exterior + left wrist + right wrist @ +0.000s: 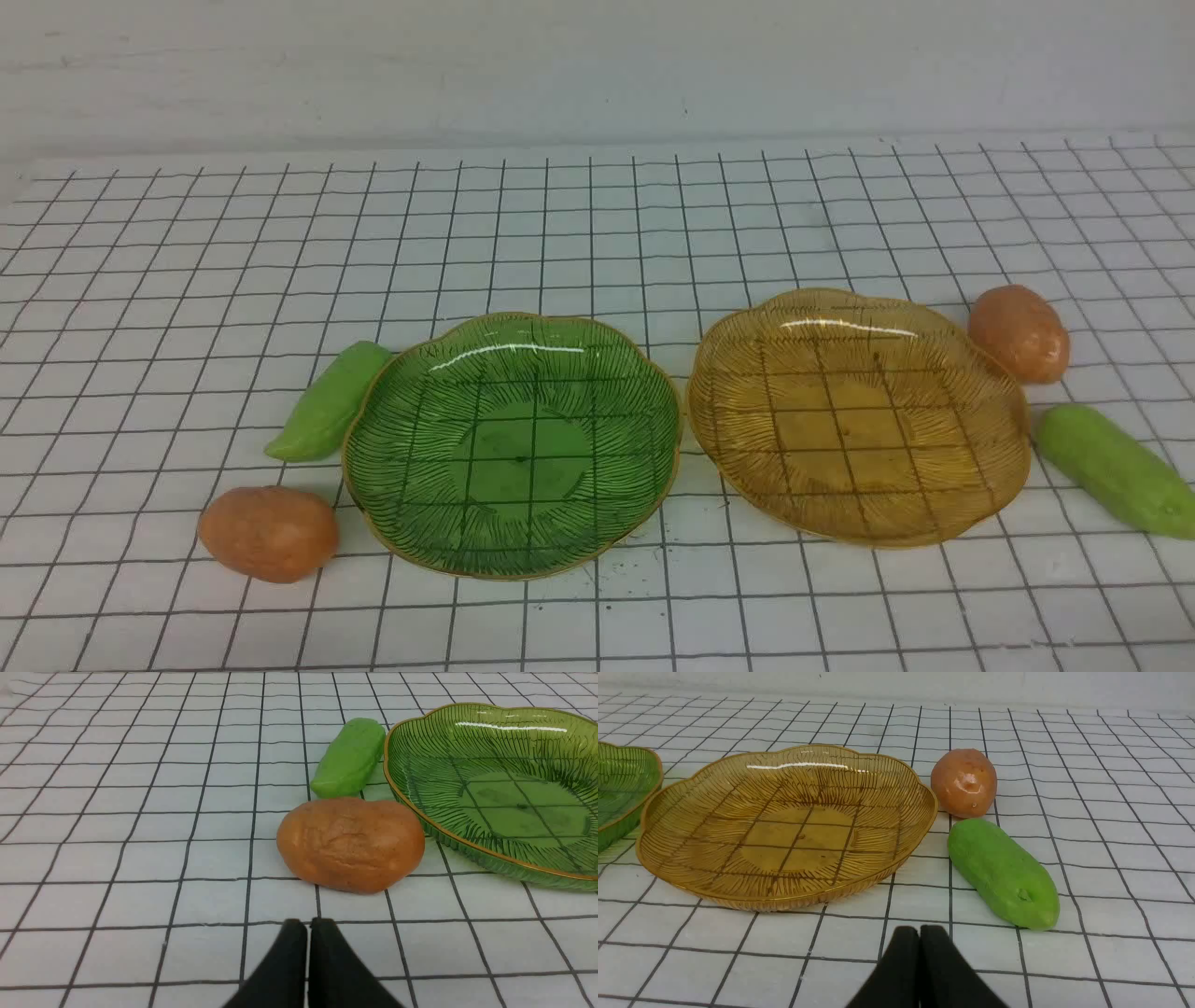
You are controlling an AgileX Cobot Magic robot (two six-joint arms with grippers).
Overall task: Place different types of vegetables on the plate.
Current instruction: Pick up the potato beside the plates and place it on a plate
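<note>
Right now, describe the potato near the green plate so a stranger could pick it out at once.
On the checked cloth, find the green plate, the left of two. By its near left rim lies the potato. It is oval and orange-brown, unlike the green cucumber behind it; the other potato sits by the amber plate.

Work surface is covered by a white cloth [597, 233] printed with a thin black grid, and the grid lines are seen running slightly wavy in places. Behind the cloth's far edge, a plain pale grey-white wall [597, 65] is seen, bare apart from faint smudges. A scatter of small dark specks [644, 560] is noted on the cloth near front centre. Lighting is even and diffuse, with only soft shadows cast. The same wall is caught as a narrow strip in the right wrist view.
</note>
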